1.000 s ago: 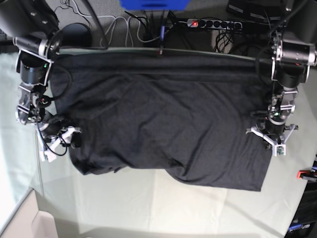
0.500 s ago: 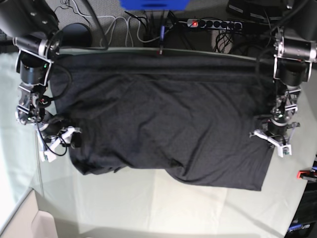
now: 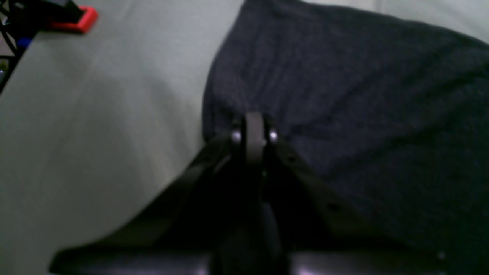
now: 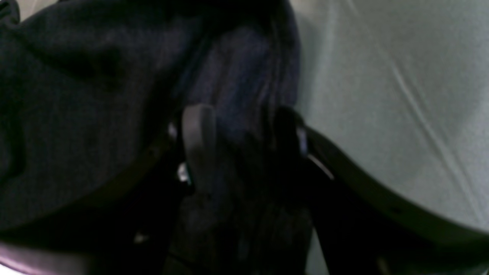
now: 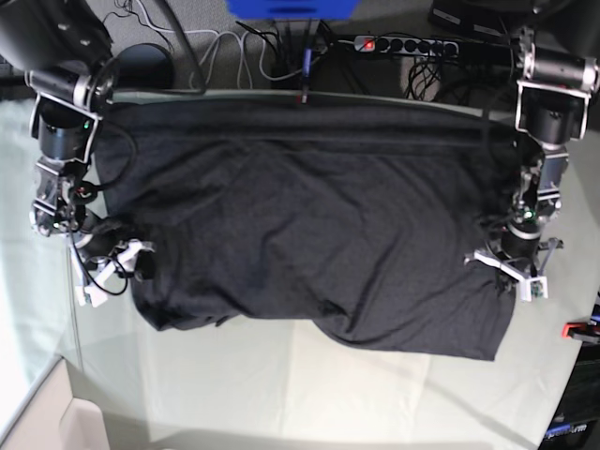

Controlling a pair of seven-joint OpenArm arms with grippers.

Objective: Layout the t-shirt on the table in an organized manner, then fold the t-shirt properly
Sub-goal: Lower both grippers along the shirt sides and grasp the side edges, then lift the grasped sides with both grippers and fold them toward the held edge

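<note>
The black t-shirt (image 5: 309,225) lies spread over most of the table (image 5: 281,384), plain side up with wrinkles; no print shows. My left gripper (image 5: 514,272) is at the shirt's right edge. In the left wrist view its fingertips (image 3: 254,128) are pressed together on the edge of the shirt (image 3: 363,95). My right gripper (image 5: 127,262) is at the shirt's left edge. In the right wrist view (image 4: 240,133) a bunch of the fabric (image 4: 76,95) sits between its fingers.
A red clamp (image 5: 577,329) sits at the table's right edge and also shows in the left wrist view (image 3: 80,21). A power strip (image 5: 403,44) and cables lie behind the far edge. Bare cloth runs along the front of the table.
My left gripper's jaws have closed at the shirt's right edge, and that arm has shifted slightly. The right arm and most of the shirt have not moved.
</note>
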